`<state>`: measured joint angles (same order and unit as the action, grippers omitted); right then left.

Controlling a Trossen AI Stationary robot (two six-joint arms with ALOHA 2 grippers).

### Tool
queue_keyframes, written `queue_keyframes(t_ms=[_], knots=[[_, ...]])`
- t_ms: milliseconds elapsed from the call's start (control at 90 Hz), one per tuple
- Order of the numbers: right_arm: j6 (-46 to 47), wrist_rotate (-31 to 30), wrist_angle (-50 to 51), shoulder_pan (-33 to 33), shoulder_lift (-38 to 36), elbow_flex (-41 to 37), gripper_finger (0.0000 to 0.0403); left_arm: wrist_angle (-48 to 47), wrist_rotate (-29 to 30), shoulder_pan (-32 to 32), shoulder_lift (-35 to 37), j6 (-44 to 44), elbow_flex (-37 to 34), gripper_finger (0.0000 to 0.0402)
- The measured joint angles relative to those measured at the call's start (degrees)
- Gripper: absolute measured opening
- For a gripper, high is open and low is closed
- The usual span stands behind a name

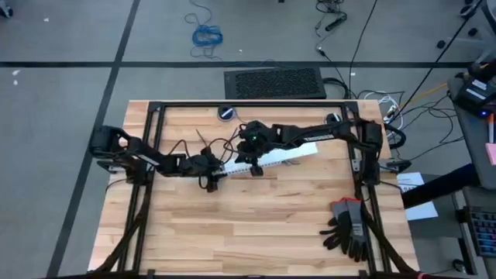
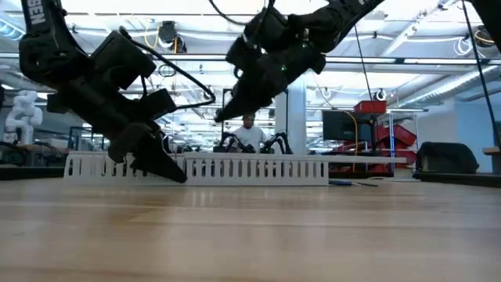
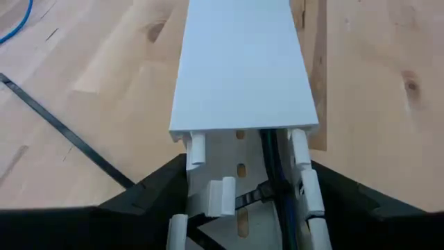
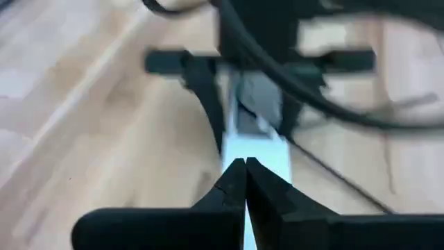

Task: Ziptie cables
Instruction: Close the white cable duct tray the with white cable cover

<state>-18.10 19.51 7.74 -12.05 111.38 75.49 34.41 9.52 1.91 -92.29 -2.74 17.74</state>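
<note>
A white slotted duct (image 1: 271, 157) with a closed lid lies across the middle of the table. Dark and blue cables (image 3: 276, 173) run inside its open end, and a thin dark ziptie (image 3: 251, 198) crosses them there. The ziptie's long tail sticks out over the wood beside the duct. My left gripper (image 1: 211, 175) sits at the duct's left end, its fingers closed on it. My right gripper (image 2: 221, 117) hangs shut above the duct's lid (image 4: 253, 149), clear of it in the low view. My left gripper holds the duct's open left end, one finger (image 3: 156, 194) outside each slotted side wall (image 3: 196, 149). The fingers come in low from the table's left and lie along the duct. The duct rests flat on the table.
A pair of black gloves (image 1: 349, 229) lies at the near right corner. A small round object (image 1: 225, 113) sits at the far edge. A loose blue wire (image 3: 21, 21) lies on the wood beyond the ziptie. A person (image 2: 249, 133) stands in the room behind the table.
</note>
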Motion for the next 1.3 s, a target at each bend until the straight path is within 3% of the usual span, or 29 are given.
queue_keyframes(t_ms=[189,400,767,1100,1300], knots=[[0.17,0.16,0.21,-0.64,3.95,-0.01,0.0000,0.10,0.15,0.00,0.00,-0.04,0.00,0.0240],[2.29,4.94,-10.40,-0.37,9.79,0.96,0.0000,0.11,0.39,0.04,0.07,-0.16,-0.06,0.0240],[3.92,6.78,-10.26,0.04,14.02,4.04,0.0000,0.41,1.85,-0.07,0.83,1.14,0.15,0.0241],[3.93,7.29,-10.46,-0.01,14.09,3.97,0.0000,-7.23,3.38,-0.07,9.78,2.15,0.37,0.0307],[3.95,7.47,-10.80,-0.01,14.13,3.93,0.0000,-16.72,3.41,-0.07,15.67,0.08,0.55,0.0315]])
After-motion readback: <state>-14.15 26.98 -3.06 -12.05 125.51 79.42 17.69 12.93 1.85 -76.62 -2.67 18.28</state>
